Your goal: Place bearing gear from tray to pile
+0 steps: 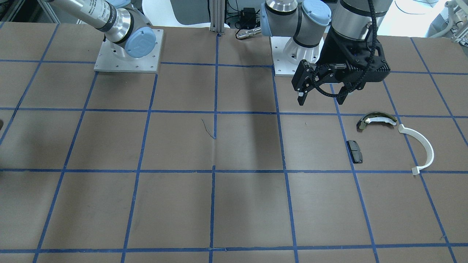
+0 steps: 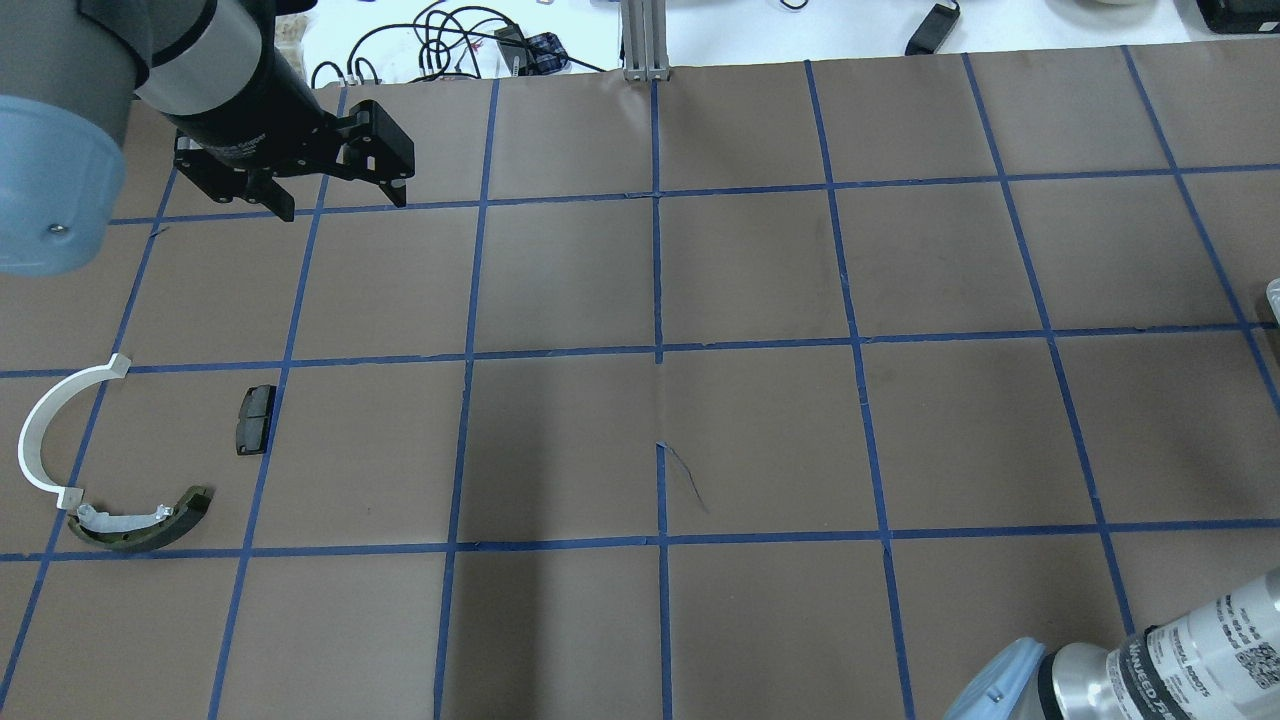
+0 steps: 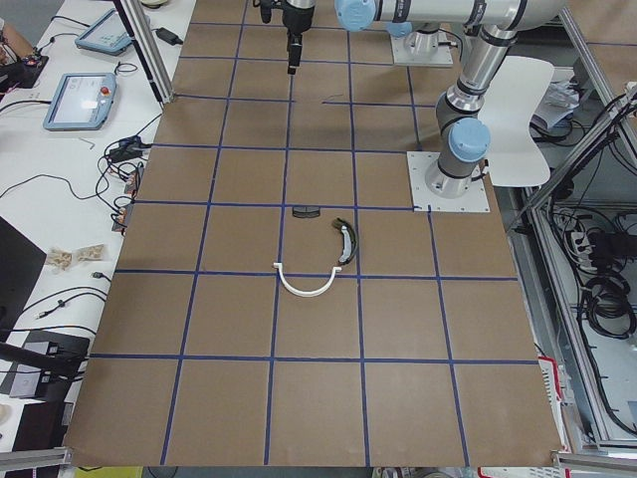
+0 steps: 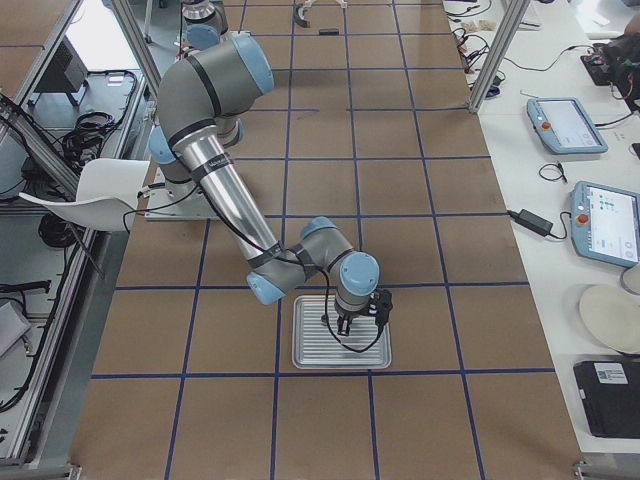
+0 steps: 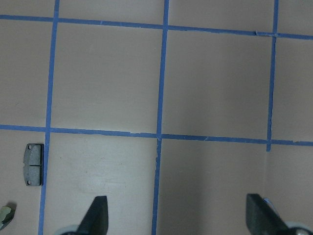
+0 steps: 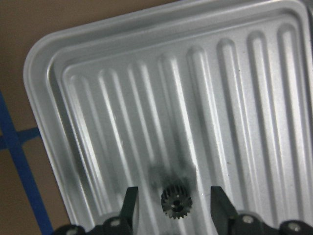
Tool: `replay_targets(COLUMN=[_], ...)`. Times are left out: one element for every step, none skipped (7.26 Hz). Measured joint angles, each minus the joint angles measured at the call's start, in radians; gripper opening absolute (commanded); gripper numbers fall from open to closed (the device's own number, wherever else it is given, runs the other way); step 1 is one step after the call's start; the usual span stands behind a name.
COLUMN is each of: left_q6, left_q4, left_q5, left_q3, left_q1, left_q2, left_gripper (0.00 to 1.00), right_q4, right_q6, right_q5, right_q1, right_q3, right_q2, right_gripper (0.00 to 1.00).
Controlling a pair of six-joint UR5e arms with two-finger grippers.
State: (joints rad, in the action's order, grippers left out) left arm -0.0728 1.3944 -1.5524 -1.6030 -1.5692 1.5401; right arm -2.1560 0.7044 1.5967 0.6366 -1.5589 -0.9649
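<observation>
Right pincer (image 6: 173, 193) spread wide above the metal tray (image 6: 54, 107), with nothing in its grasp. On the ribbed tray floor, between the two fingers (image 6: 130, 205): the bearing gear (image 6: 175, 203), small, dark and toothed, roughly centred in the gap. Bare metal on either side of it, neither finger touching. Hard to tell from the wrist view how high the fingertips hang over the tray floor. Gear well inside the tray, with brown desk (image 1: 182, 204) and a blue tape line beyond the rim.

In the right-side view, the tray (image 4: 310, 355) flat on the desk at the robot's right end, the right pincer (image 4: 360, 322) pointing straight down over it.

At the opposite end of the desk, well apart from the tray: the pile. Three loose parts, none touching the gear: a white arc (image 1: 424, 146) lying flat, an olive-and-white shoe (image 1: 376, 119) just beside one end of the arc, and a flat black pad (image 1: 355, 151) near both, on a tape line.

Left pincer (image 1: 321, 101) raised above the desk near the pile, beside it rather than over it. Fingers wide apart and empty, only bare paper and tape lines below. In the left wrist view, the pad (image 5: 33, 164) off to one side of the fingertips (image 5: 98, 215).
</observation>
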Motion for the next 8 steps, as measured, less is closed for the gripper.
replay_targets(left_q6=[0.000,0.000,-0.001,0.000,0.000,0.000,-0.001,-0.001], left_q4=[0.000,0.000,0.000,0.000,0.000,0.000,0.000,0.000], left_q5=[0.000,0.000,-0.001,0.000,0.000,0.000,0.000,0.000], left_q3=[0.000,0.000,0.000,0.000,0.000,0.000,0.000,0.000], left_q1=[0.000,0.000,0.000,0.000,0.000,0.000,0.000,0.000], left_q2=[0.000,0.000,0.000,0.000,0.000,0.000,0.000,0.000], left_gripper=[1.00,1.00,1.00,1.00,1.00,1.00,1.00,1.00], right_q4=[-0.007,-0.010,-0.012,-0.012,-0.012,-0.008,-0.002,0.005], right_q6=[0.000,0.000,0.000,-0.001,-0.001,0.000,0.002,0.002], right_q5=[0.002,0.003,0.004,0.004,0.009,0.027,0.052,0.068], right_q1=[0.000,0.000,0.000,0.000,0.000,0.000,0.000,0.000], right_q3=[-0.001,-0.001,0.000,0.000,0.001,0.001,0.002,0.004], right_q2=[0.005,0.012,0.017,0.020,0.019,0.018,0.015,0.007], right_gripper=[0.59,0.58,0.32,0.08,0.00,0.00,0.00,0.00])
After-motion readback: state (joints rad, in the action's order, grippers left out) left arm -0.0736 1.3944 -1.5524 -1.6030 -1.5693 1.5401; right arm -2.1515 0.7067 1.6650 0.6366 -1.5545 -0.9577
